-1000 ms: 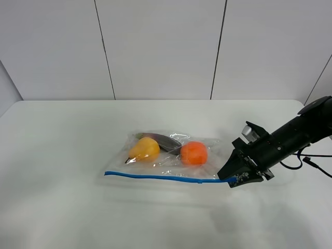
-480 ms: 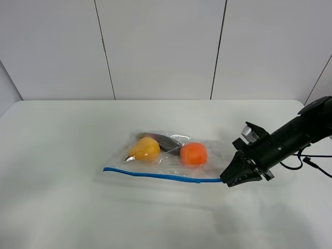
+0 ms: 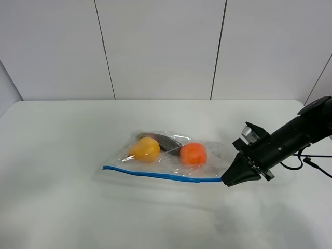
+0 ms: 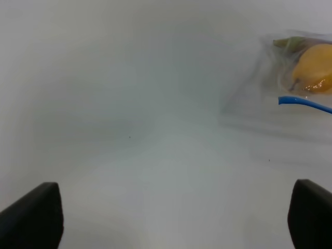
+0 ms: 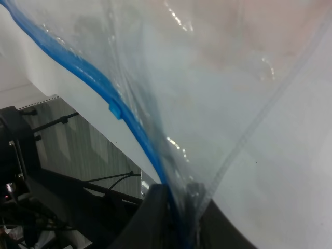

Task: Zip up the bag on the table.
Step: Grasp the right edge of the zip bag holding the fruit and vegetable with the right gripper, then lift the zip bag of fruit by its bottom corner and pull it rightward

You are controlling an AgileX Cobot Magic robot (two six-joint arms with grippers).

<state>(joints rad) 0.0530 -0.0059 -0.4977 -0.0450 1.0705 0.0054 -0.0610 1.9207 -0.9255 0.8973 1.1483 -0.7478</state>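
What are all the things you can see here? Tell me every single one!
bag: one, clear and crinkly, lying in the middle of the table
zipper strip: one, blue, along the bag's near edge
pear: one, yellow, inside the bag, left part
orange fruit: one, orange, inside the bag, right of the pear
dark item: one, dark, inside the bag, behind the pear
table: one, white, under everything
wall: pale grey panels, behind the table
cable: one, black, by the right arm
right pincer: one, black, shut on the bag's right corner at the zipper strip's end
left pincer: one, black, open, apart from the bag
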